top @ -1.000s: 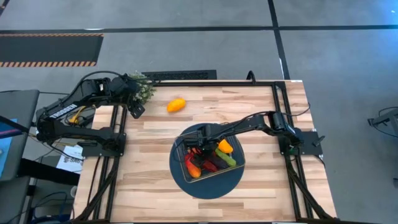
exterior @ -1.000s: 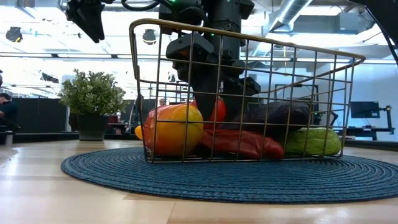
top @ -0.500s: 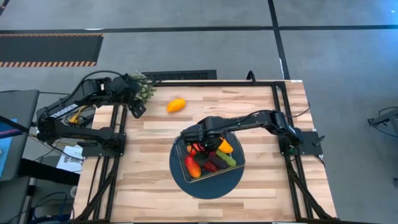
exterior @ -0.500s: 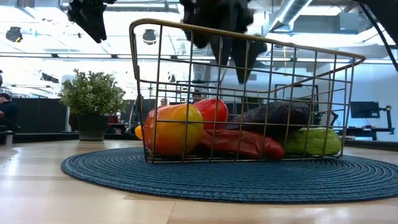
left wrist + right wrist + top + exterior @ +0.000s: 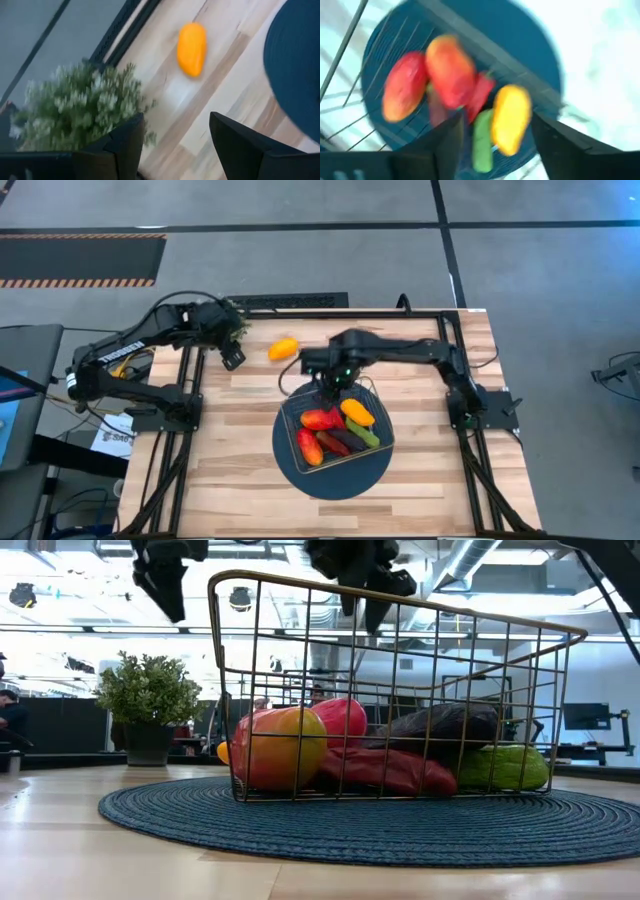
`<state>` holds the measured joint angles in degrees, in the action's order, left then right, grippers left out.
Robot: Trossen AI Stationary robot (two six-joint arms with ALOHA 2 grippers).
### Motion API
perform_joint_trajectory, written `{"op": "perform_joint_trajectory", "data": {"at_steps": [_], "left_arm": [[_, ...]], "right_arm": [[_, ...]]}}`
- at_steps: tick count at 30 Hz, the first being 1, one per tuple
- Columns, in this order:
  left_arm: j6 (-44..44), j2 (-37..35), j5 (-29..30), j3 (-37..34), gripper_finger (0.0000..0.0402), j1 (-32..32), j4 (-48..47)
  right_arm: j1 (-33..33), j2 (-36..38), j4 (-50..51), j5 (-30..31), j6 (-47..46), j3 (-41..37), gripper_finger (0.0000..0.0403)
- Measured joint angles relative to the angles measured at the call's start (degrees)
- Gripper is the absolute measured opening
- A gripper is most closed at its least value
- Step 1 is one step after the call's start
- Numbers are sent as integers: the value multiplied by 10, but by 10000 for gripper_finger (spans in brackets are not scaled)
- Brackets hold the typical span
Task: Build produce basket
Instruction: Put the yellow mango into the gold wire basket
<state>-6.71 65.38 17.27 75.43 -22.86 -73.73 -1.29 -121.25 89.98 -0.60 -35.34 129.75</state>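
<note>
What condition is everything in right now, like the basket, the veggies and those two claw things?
Basket: upright on the blue mat, partly filled.
Orange pepper: lying loose on the table.
Left gripper: fingers open, empty, near the plant.
Right gripper: fingers open, empty, above the basket.

Robotics lab: framed wooden table, hazard-striped floor tape (monitors behind).

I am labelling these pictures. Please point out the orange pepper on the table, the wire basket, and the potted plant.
orange pepper [image 5: 284, 349], high view, middle of its body.
wire basket [image 5: 400, 606], low view, top rim.
potted plant [image 5: 148, 688], low view, leaves.
</note>
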Motion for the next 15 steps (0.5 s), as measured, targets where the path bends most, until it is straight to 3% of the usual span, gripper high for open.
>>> {"op": "perform_joint_trajectory", "data": {"at_steps": [9, 15], "left_arm": [[62, 24, -7, 0, 212, 0, 83], [113, 65, -69, 0, 212, 0, 124]], "right_arm": [[-81, 93, 1, 83, 41, 1, 131], [-130, 157, 0, 93, 44, 1, 98]]}}
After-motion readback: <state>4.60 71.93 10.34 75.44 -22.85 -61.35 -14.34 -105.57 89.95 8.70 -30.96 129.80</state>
